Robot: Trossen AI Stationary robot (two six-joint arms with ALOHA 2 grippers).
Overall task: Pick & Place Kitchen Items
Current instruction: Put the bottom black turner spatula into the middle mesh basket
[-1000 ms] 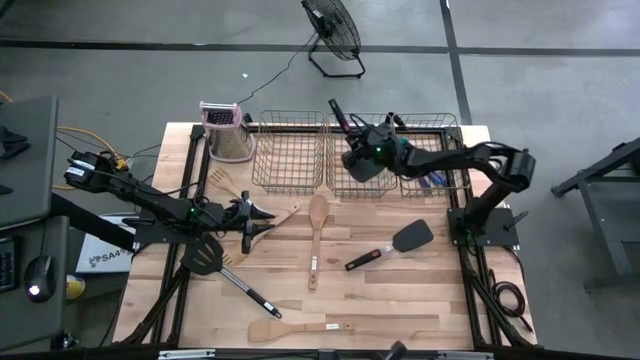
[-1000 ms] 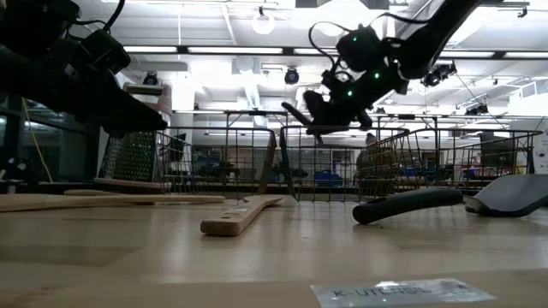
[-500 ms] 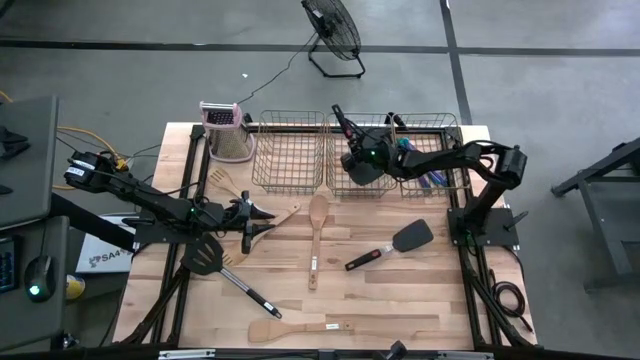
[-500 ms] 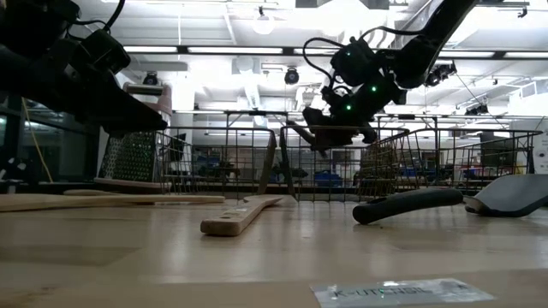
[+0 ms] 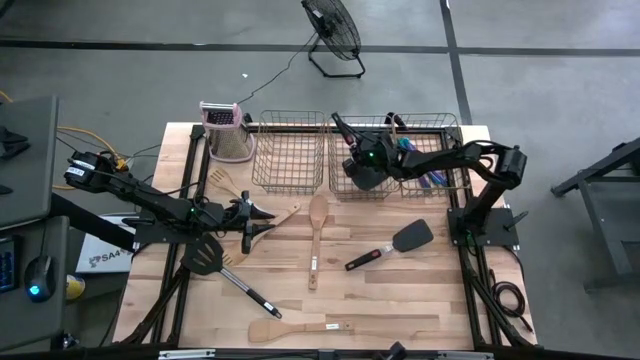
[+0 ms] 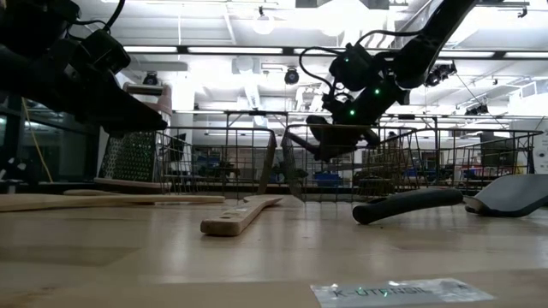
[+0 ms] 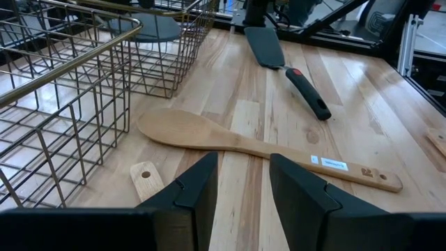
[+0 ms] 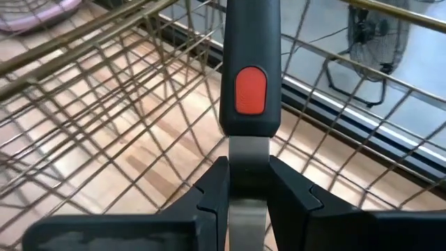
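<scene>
1. A black spatula (image 8: pixel 249 84) with a red spot on its handle is clamped in the right hand (image 5: pixel 362 166); the fingers (image 8: pixel 209 192) pinch its metal neck in the right wrist view.
2. In the high view that hand sits upper centre, over the middle basket, with the handle tip (image 5: pixel 338 124) pointing to the upper left.
3. In the low view the right hand (image 6: pixel 338 137) hangs at upper centre, level with the basket rims.
4. Blue-purple cutlery (image 5: pixel 432 178) lies in the right basket, just right of the hand.
5. A wooden spoon (image 5: pixel 317 232) lies at frame centre below the baskets, on the worktop (image 5: pixel 400 290).
6. A second black spatula (image 5: pixel 395 243) with a black-red handle lies right of centre.
7. A slotted black spatula (image 5: pixel 215 265) lies lower left; a wooden spatula (image 5: pixel 295 328) lies near the bottom edge.
8. More wooden utensils (image 5: pixel 228 185) lie at centre left, partly under the left arm.
9. The left hand (image 5: pixel 258 220) is left of centre in the high view, just above the worktop, its fingers (image 7: pixel 195 192) narrowly parted and holding nothing.
10. The left basket (image 5: pixel 288 150) stands at upper centre.
11. A grater (image 5: pixel 226 130) with a pink top stands upper left.
12. A fan (image 5: pixel 332 35) stands on the floor at the top.
</scene>
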